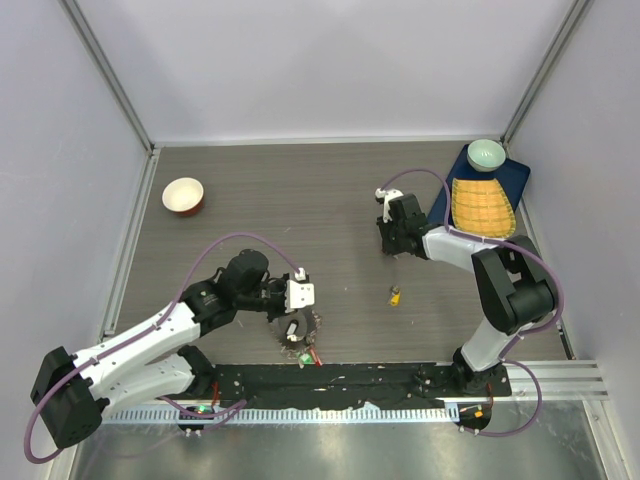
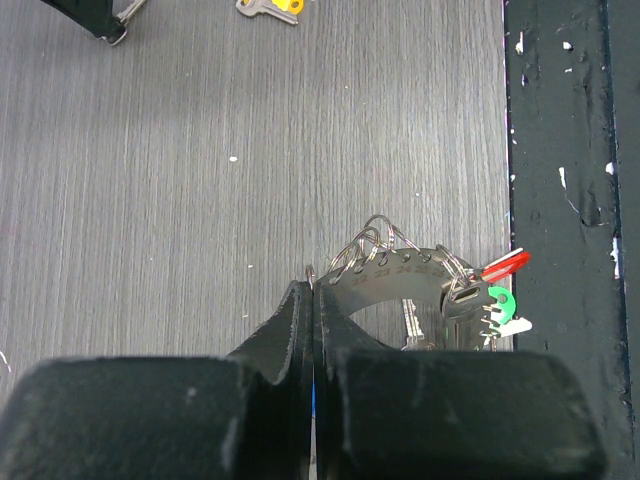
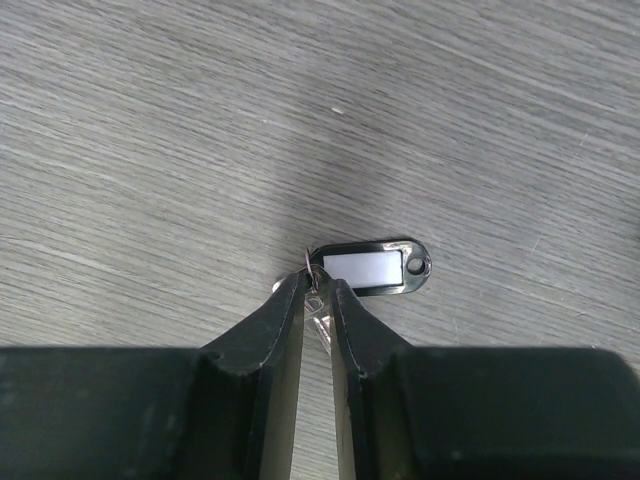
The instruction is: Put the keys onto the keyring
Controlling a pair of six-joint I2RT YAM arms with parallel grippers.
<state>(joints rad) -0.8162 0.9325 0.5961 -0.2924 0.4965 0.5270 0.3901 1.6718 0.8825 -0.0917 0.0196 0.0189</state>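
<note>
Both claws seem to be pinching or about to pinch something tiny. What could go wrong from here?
1. The right gripper is about to pinch the black-tagged key only by its thin wire loop, so it may slip or swing.
2. The left gripper holds the keyring by its thin edge, so it might twist and spoil the threading.
3. The yellow-tagged key lies loose between both grippers and could get knocked away.

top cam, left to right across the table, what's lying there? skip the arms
red bowl → keyring → yellow-tagged key → green bowl
</note>
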